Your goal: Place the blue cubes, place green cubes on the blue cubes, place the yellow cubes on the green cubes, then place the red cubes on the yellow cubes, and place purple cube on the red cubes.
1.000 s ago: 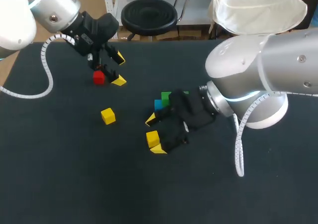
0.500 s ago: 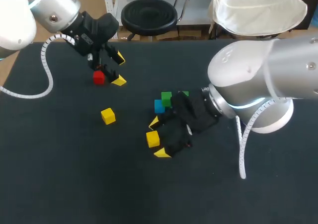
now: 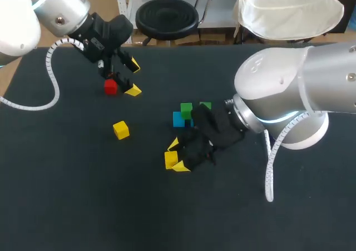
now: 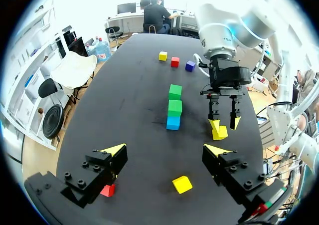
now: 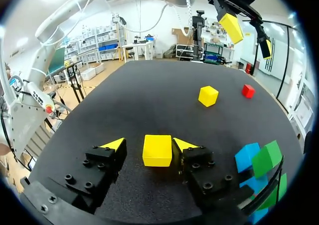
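Note:
A yellow cube (image 3: pixel 169 160) (image 5: pixel 157 150) lies on the black table between the fingers of my right gripper (image 3: pixel 176 156) (image 5: pixel 148 145). One finger touches it and a gap shows at the other, so the gripper is open. Just behind it stand blue cubes (image 3: pixel 178 119) (image 5: pixel 246 156) and two green cubes (image 3: pixel 186 109) (image 3: pixel 205 106). A second yellow cube (image 3: pixel 120 129) (image 4: pixel 182 184) lies alone at mid-left. My left gripper (image 3: pixel 129 78) (image 4: pixel 164 152) hangs open at the back left, with a red cube (image 3: pixel 110 87) (image 4: pixel 106 190) beside one finger.
In the left wrist view, a yellow cube (image 4: pixel 163 56), a red cube (image 4: pixel 175 62) and a purple cube (image 4: pixel 190 66) sit in a row near the table's far end, beyond my right arm (image 4: pixel 227 75).
My right gripper has shifted over the yellow cube and its fingers have drawn in around it. The left arm and the other cubes have not moved.

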